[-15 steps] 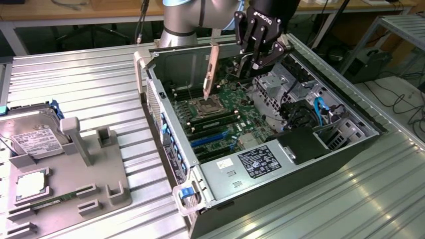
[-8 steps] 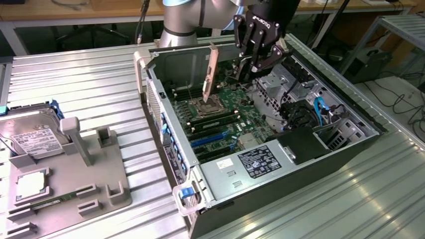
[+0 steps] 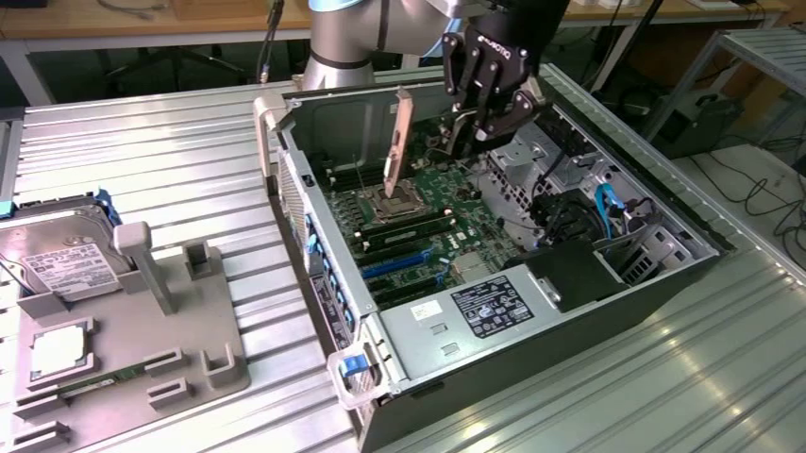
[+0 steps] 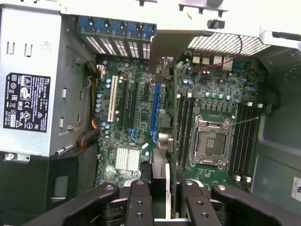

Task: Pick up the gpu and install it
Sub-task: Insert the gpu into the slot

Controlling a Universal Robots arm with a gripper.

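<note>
Exterior view: gripper (image 3: 482, 121) hangs over the open computer case (image 3: 330, 311), fingers clamped on the gpu (image 3: 398, 146). The card stands on edge, upright, its pale bracket strip toward the case's rear wall, lower edge well above the motherboard (image 3: 428, 222) near the CPU socket (image 3: 389, 202). Blue expansion slots (image 3: 400, 260) lie nearer the power supply (image 3: 485, 307), apart from the card. Case walls rise on both sides; the drive cage and cables sit on the exterior view's right. Outside the case, on the exterior view's left, a grey fixture tray (image 3: 189, 330) holds a hard drive (image 3: 66, 266).

Wrist view: the fingers (image 4: 138, 202) pinch the gpu (image 4: 162, 84) seen edge-on, running away from the camera toward the rear vents. It sits between the blue slot (image 4: 155, 108) and the memory slots beside the CPU socket (image 4: 210, 142). White slot (image 4: 113, 101) and power supply (image 4: 33, 89) lie farther off.
</note>
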